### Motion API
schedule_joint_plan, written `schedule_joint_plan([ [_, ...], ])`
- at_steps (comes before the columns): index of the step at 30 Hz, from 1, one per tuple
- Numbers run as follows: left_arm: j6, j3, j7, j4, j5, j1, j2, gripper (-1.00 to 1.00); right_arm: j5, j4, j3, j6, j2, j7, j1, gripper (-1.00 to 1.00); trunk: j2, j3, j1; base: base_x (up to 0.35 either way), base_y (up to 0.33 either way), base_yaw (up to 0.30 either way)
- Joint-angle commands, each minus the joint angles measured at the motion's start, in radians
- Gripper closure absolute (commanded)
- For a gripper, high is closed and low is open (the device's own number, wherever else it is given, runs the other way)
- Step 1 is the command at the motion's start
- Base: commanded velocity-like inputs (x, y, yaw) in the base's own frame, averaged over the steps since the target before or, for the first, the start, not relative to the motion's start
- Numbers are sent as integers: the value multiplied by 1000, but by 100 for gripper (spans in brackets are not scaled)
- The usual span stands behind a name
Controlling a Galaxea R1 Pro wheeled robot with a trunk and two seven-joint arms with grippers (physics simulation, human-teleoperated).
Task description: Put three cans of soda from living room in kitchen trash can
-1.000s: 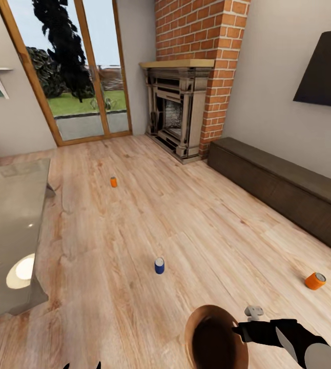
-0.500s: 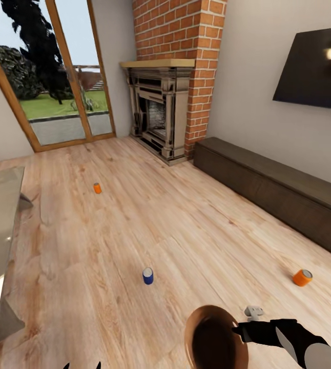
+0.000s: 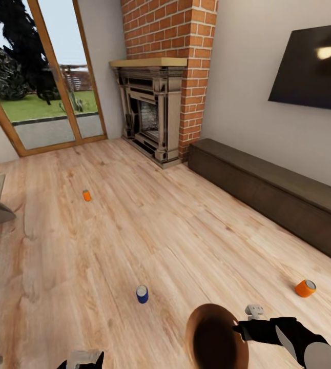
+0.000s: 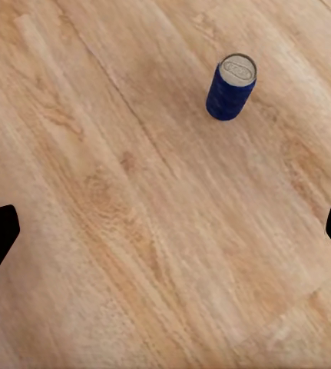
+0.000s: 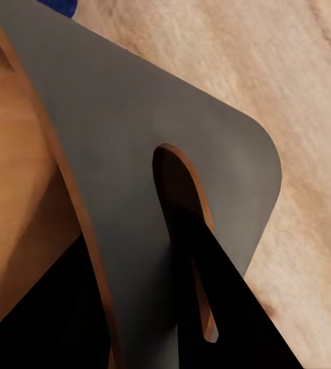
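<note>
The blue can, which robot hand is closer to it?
Left. The left gripper hangs open just this side of the blue can, which stands in its wrist camera's sight. The right gripper is farther off, shut on the bin.

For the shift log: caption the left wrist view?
Open left gripper above wood floor, upright dark blue soda can ahead.

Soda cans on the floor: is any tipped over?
No, the orange can near the dark TV bench and the blue can both stand upright.

Bright, sharp render; glare on TV [image 3: 316, 66]
</note>
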Motion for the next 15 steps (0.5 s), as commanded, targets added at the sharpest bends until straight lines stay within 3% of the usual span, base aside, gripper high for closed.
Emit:
schedule_joint_plan([
  [1, 47, 1, 0, -6, 1, -27, -1, -100, -6, -1, -1, 13, 0, 1, -1, 100, 0, 0, 0, 321, 1, -5],
  [2, 133, 2, 0, -16, 3, -82, -2, -100, -5, -4, -1, 36, -1, 1, -3, 100, 0, 0, 0, 322, 0, -3],
  [3, 174, 2, 0, -19, 4, -113, -2, -100, -5, -7, -1, 47, -1, 0, -4, 100, 0, 0, 0, 322, 0, -2],
  [5, 324, 4, -6, 0, 21, -268, -3, -100, -5, -27, -1, 87, -6, 0, -7, 100, 0, 0, 0, 323, 0, -1],
  [7, 380, 4, -19, 41, 41, -348, -4, -100, -5, -44, -1, 112, -8, 0, -9, 100, 0, 0, 0, 323, 0, -1],
  [9, 415, 4, -38, 101, 68, -423, -4, -100, -5, -64, -2, 143, -9, 0, -10, 100, 0, 0, 0, 323, 0, 0],
  [11, 446, 1, -75, 222, 113, -543, -5, -100, -5, -127, -2, 211, -8, 0, -12, 100, 0, 0, 0, 324, 0, 0],
  [15, 397, -4, -93, 350, 131, -638, -6, -100, -5, -222, -1, 308, -5, 0, -22, 100, 0, 0, 0, 324, 0, 0],
])
